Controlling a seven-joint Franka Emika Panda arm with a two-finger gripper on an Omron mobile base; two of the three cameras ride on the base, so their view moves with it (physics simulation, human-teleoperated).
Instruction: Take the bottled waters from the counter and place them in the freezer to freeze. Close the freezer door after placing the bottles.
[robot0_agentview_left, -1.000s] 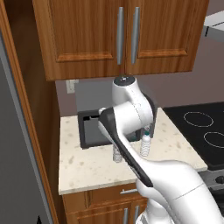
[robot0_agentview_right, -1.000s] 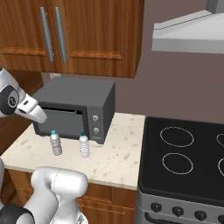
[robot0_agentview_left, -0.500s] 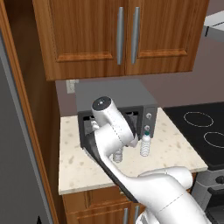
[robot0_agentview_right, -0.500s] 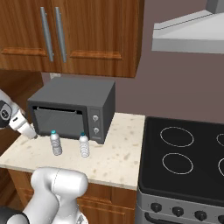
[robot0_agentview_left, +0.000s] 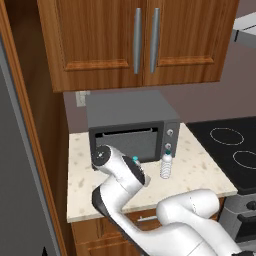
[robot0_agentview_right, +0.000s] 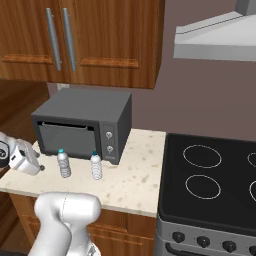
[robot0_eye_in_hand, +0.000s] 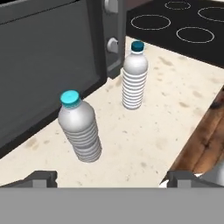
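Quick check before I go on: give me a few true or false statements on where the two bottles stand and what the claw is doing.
1. Both bottled waters, the nearer bottle and the farther bottle, stand upright on the counter. True.
2. The claw grips a bottle. False: it is open and empty.
3. The bottles stand in front of the toaster oven. True.
4. One bottle lies on the stovetop. False: both stand on the counter.
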